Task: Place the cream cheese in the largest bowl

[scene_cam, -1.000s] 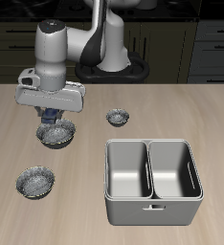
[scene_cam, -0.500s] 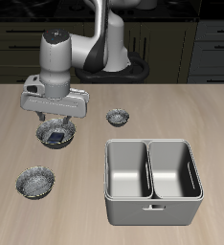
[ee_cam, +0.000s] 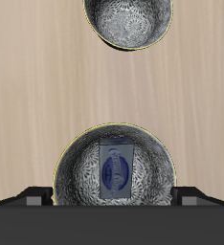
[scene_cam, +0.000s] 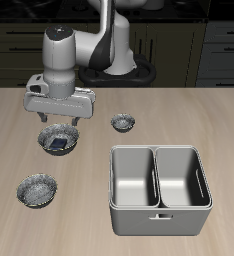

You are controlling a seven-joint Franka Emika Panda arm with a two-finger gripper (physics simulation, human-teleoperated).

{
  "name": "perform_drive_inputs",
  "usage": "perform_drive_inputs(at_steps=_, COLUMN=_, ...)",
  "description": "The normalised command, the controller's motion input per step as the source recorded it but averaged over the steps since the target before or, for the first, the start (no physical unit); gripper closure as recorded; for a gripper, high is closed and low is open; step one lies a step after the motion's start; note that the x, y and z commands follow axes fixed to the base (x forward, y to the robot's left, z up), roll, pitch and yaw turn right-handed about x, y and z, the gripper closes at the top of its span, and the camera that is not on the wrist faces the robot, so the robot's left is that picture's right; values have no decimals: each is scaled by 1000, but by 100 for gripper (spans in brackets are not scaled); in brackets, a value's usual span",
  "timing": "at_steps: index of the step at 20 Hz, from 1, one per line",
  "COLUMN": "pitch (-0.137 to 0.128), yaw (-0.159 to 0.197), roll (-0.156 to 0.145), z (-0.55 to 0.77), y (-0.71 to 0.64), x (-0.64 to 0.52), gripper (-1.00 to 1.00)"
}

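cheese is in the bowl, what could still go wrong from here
The tool hangs just above the bowl, so a sideways move before lifting might clip its rim and shove it. The cheese lies flat inside, apart from the fingers, so it should stay. The smaller bowl sits nearby, within a careless sweep.

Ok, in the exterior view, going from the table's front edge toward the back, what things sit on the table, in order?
Two-compartment metal bin → slightly smaller silver bowl → largest bowl, with the cream cheese lying inside it → tiny silver bowl.
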Motion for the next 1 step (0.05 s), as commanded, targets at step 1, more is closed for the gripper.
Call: perform_drive_inputs(at_steps=1, pitch=-59, yaw=-97, roll=37, z=355, y=140, x=-620, gripper=-100)
